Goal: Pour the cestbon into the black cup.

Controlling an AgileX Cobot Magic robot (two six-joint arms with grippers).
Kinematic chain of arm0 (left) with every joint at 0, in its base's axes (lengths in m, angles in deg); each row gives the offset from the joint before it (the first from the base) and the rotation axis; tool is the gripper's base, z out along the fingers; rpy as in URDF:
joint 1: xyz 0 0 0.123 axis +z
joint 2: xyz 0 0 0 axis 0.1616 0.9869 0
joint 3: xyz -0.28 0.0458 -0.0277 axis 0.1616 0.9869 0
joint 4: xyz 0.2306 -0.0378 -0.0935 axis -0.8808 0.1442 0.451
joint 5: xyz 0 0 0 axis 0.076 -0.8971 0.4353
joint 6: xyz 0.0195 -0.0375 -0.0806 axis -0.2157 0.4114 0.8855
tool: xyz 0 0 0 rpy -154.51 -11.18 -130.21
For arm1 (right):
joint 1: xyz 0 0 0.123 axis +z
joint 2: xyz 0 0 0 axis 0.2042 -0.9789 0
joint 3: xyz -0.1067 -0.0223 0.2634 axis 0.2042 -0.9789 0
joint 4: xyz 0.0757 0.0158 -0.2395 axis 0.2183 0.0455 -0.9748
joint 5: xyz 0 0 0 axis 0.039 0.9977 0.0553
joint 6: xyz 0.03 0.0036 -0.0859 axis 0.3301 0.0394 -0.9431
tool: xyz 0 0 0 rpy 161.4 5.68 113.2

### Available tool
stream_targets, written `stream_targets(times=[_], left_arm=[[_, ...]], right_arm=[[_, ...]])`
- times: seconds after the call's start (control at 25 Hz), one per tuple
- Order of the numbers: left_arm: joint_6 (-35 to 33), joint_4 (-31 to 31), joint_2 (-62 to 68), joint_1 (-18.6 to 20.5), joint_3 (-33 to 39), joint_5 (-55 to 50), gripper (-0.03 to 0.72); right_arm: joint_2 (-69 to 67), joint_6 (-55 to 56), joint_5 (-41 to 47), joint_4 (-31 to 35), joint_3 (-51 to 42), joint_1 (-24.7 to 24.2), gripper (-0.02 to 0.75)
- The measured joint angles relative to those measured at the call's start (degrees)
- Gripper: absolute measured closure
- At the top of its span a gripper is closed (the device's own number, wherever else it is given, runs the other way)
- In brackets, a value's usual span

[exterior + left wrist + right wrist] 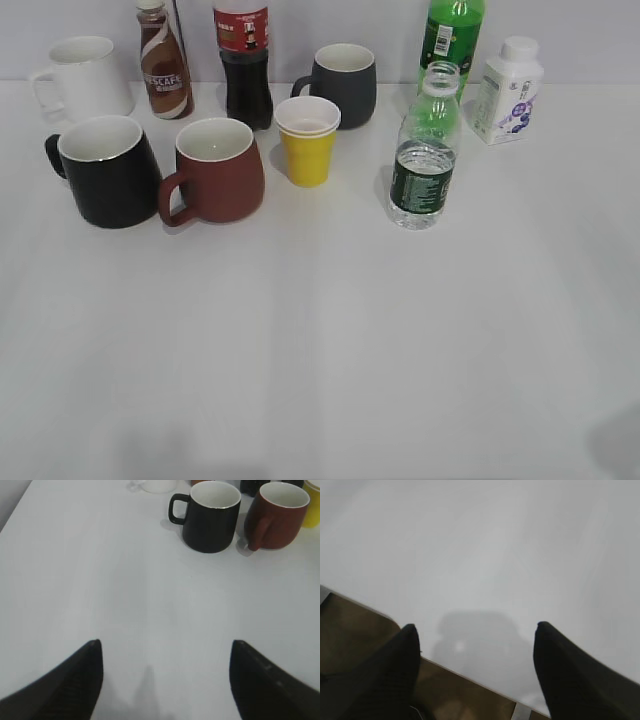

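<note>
The cestbon (424, 160), a clear ribbed bottle with a dark green label and no cap, stands upright at the right of the table. The black cup (108, 170), glossy with a white inside, stands at the left with its handle to the left; it also shows in the left wrist view (210, 516). My left gripper (165, 645) is open and empty over bare table, well short of the black cup. My right gripper (476, 629) is open and empty above the table's edge. Neither gripper shows in the exterior view.
A brown-red mug (215, 170) stands beside the black cup. A yellow paper cup (307, 140), dark grey mug (342, 84), white mug (85, 78), coffee bottle (164, 62), cola bottle (244, 62), green soda bottle (450, 38) and white milk bottle (508, 90) stand behind.
</note>
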Motion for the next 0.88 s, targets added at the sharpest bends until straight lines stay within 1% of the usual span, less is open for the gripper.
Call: stream_targets(times=[0.08,0.16,0.28,0.4,0.48,0.56,0.64,0.88], left_arm=[[0.0,0.05,0.0,0.0,0.0,0.06,0.095],[0.0,0.04,0.0,0.0,0.0,0.13,0.095],[-0.06,-0.01,0.0,0.58,0.0,0.19,0.095],[-0.11,-0.06,-1.46,1.98,0.05,0.3,0.095],[-0.11,-0.06,-2.67,2.45,0.11,0.24,0.095],[-0.13,0.15,-2.8,2.56,0.18,0.24,0.095],[-0.13,0.1,-2.86,2.64,0.18,0.24,0.095],[-0.13,-0.04,-2.86,2.64,0.18,0.31,0.095]], right_arm=[[0.0,0.0,-0.06,0.0,0.0,-2.3,0.205],[0.14,-0.02,-0.11,0.0,0.0,-6.43,0.205],[2.28,-0.07,-0.22,0.0,0.0,-16.7,0.206],[6.63,-0.07,-0.22,-0.01,0.0,-26.41,0.206],[10.24,-0.07,-0.22,-0.13,-0.05,-29.97,0.206],[12.23,-0.07,-0.15,-0.13,-0.05,-32.33,0.206],[12.53,-0.07,-0.2,-0.13,-0.05,-33.36,0.206],[12.53,-0.07,-0.25,0.0,-0.05,-33.76,0.206]])
